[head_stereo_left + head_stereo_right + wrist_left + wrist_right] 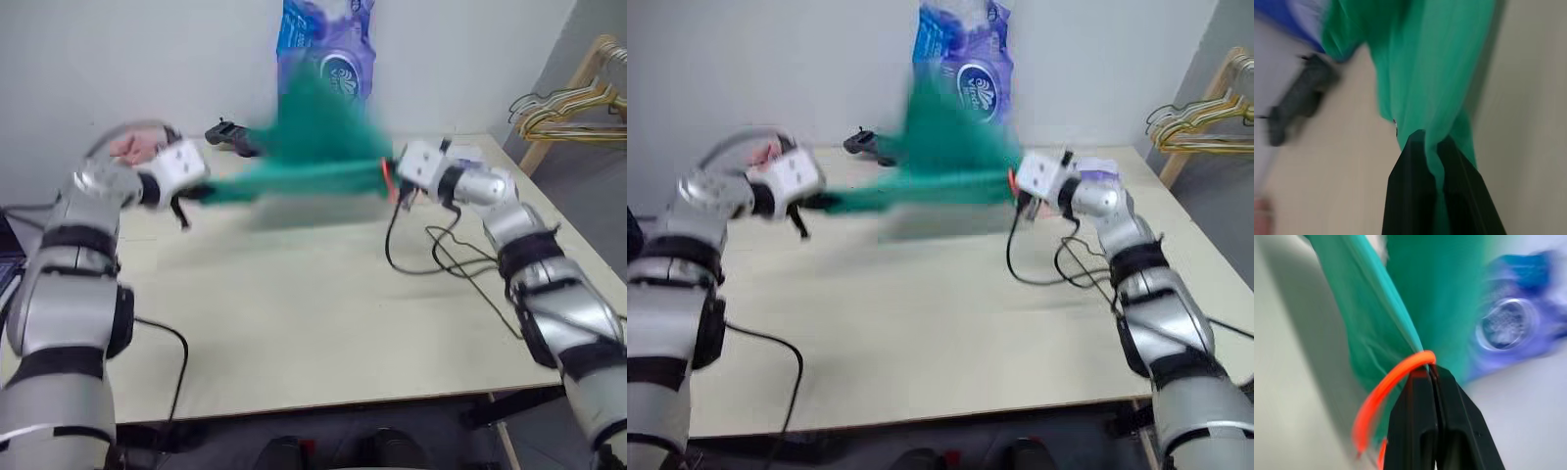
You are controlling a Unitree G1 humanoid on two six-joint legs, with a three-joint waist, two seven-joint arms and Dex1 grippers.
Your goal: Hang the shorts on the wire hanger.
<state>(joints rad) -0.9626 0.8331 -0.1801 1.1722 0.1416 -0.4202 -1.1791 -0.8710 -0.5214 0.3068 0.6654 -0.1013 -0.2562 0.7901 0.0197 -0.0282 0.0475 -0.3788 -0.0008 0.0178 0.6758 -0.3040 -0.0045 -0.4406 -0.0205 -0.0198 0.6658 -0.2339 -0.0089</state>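
Bright even light, soft shadows; motion blur smears the shorts (313, 157) everywhere

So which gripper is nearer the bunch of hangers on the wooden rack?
Right. The right gripper, shut on the shorts, is on the rack's side of the table. The left gripper, holding the other end, is far across from the hangers.

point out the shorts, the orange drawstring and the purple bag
shorts (323, 147), left eye view, on the raised teal fabric
orange drawstring (1386, 382), right wrist view, on the loop
purple bag (970, 59), right eye view, on its printed front
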